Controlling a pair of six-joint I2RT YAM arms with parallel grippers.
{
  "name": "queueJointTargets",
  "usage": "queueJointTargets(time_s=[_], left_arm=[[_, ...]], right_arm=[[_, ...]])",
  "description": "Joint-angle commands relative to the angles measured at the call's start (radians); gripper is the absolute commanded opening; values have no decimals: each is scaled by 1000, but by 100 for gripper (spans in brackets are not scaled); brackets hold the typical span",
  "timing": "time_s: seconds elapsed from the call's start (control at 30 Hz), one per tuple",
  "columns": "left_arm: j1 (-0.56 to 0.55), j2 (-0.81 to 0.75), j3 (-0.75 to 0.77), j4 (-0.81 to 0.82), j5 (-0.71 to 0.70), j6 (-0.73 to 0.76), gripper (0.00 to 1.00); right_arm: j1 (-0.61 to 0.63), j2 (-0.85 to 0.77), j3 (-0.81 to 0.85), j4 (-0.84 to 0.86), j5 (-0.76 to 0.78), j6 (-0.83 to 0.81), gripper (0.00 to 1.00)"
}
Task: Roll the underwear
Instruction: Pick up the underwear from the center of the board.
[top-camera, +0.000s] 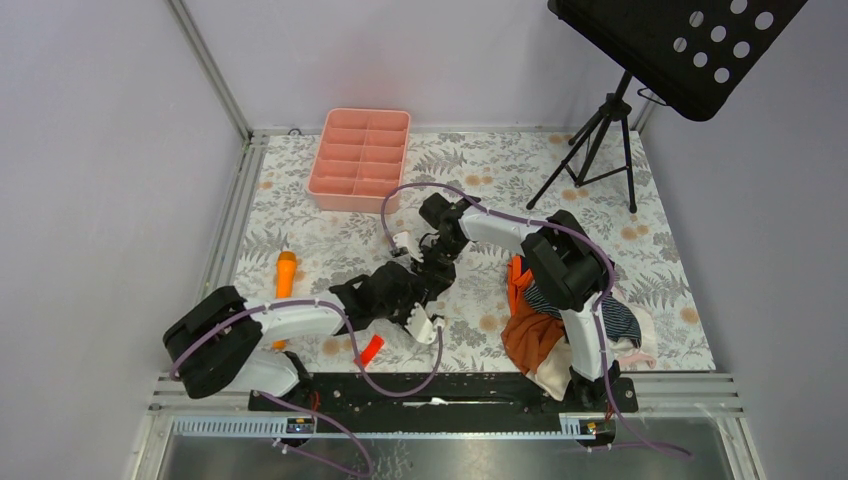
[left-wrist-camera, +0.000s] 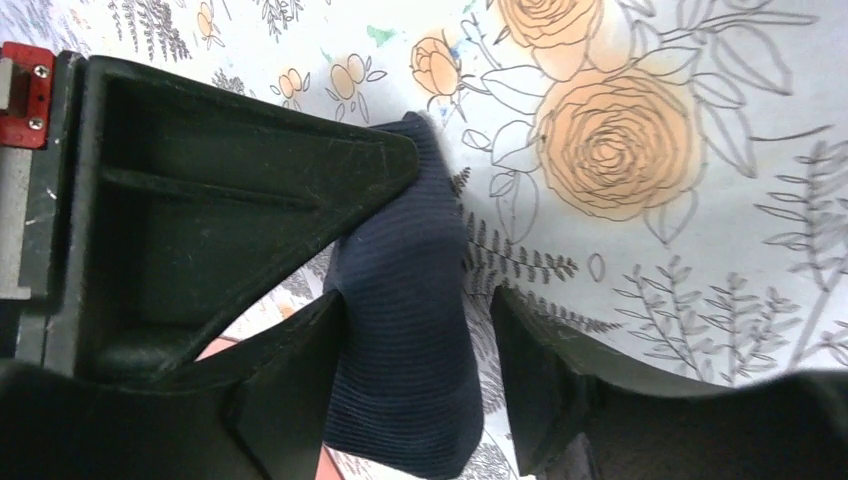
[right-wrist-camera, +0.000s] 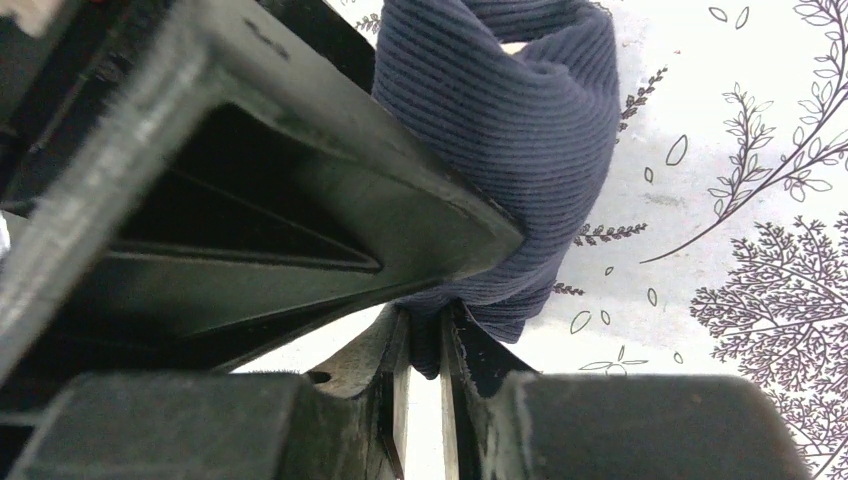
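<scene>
Now: right pincer is clenched on a fold of the navy underwear, jaws nearly together with ribbed cloth pinched between them. Left pincer is released. Its jaws stand apart astride the same piece, cloth touching one finger and a gap to the other. Both pincers meet close together at mid-table, with the underwear bunched between and under them on the flowered table cover.

Handling, my judgement: a light, soft, limp ribbed knit. It has no stiffness, so it will sag and bunch wherever unsupported. Not slippery, not fragile. A roll would likely spring loose unless pinned. Best hold is on a hem or the waistband edge, through a doubled layer, not the middle of the panel. Whether a waistband is in the present grip, cannot tell.

Outward: heap of clothes at the right, near edge, mostly orange with a striped piece beside it. Pink tray at the far side, left of centre. Orange pen-like thing at left.
</scene>
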Motion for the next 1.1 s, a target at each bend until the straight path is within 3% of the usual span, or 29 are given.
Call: queueJointTargets(time_s=[0.0, 0.1, 0.27, 0.43, 0.57, 0.6, 0.8, 0.87, 1.07], left_arm=[[4, 47, -8, 115, -55, 13, 56], [5, 70, -2, 105, -58, 3, 46], [6, 110, 47, -7, -53, -25, 20], [32, 121, 130, -129, -6, -112, 5], [137, 147, 301, -320, 154, -209, 0], [157, 165, 344, -368, 187, -226, 0], [247, 209, 590, -600, 309, -288, 0], [277, 222, 689, -674, 339, -295, 0], [426, 361, 1067, -867, 360, -260, 0]], right_arm=[[3, 79, -44, -137, 95, 23, 17], [3, 79, -42, -139, 88, 30, 17], [2, 59, -33, -144, 67, 38, 21], [-57, -40, 47, -205, 38, 38, 41], [-217, -144, 184, -256, -76, 87, 82], [-261, -157, 218, -281, -104, 99, 87], [-473, -226, 275, -339, -232, 196, 92], [-497, -265, 239, -339, -239, 206, 99], [-503, -394, 132, -325, -208, 219, 100]])
